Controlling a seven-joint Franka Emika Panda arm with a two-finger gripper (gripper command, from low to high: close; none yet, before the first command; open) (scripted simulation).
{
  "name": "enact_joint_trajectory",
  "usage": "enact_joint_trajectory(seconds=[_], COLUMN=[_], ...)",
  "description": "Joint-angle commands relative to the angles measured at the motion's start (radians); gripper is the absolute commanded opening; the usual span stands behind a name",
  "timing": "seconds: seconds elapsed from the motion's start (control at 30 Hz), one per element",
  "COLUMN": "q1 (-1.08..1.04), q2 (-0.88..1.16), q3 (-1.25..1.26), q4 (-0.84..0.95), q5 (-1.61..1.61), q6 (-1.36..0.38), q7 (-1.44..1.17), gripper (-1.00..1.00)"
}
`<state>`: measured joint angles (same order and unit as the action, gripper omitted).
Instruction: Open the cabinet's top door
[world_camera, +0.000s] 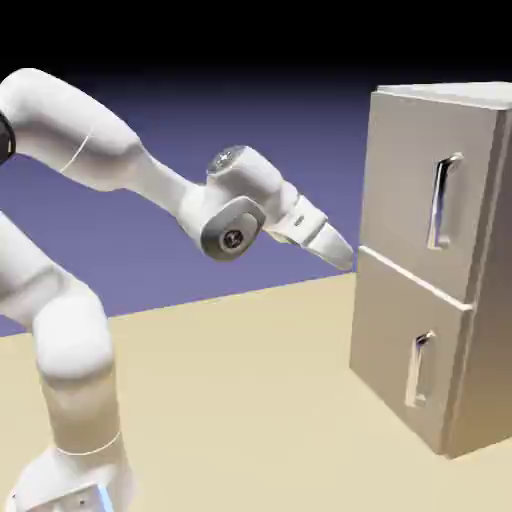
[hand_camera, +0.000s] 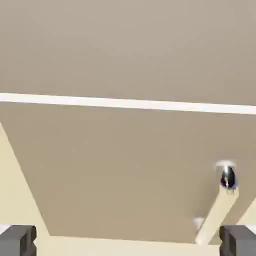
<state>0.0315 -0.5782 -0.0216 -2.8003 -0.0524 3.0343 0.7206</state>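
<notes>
Flat matte door (world_camera: 425, 190), long glossy bar handle (world_camera: 439, 202)

You've got a plain backdrop (world_camera: 300, 200) in the exterior view: black along the top, fading down to blue-violet. No texture you'd notice (smooth gradient, soft transition). Below it you see the desk (world_camera: 260, 400), pale yellow-tan, flat color. Its far edge runs slightly tilted, higher toward the exterior view's right. Lighting reads bright on the surface. In your hand view, the same pale desk surface shows at the left side, along the bottom, and in a small patch at lower right.
</notes>
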Motion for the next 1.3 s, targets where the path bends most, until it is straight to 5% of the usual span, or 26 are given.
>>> enact_joint_trajectory(seconds=[0.0,1.27], q1=[0.016,0.632], q2=[-0.007,-0.264], q3=[-0.018,-0.700], q4=[0.008,0.314], q5=[-0.044,-1.696], q6=[-0.002,-0.088], q7=[-0.017,-0.657], gripper=[1.00,1.00])
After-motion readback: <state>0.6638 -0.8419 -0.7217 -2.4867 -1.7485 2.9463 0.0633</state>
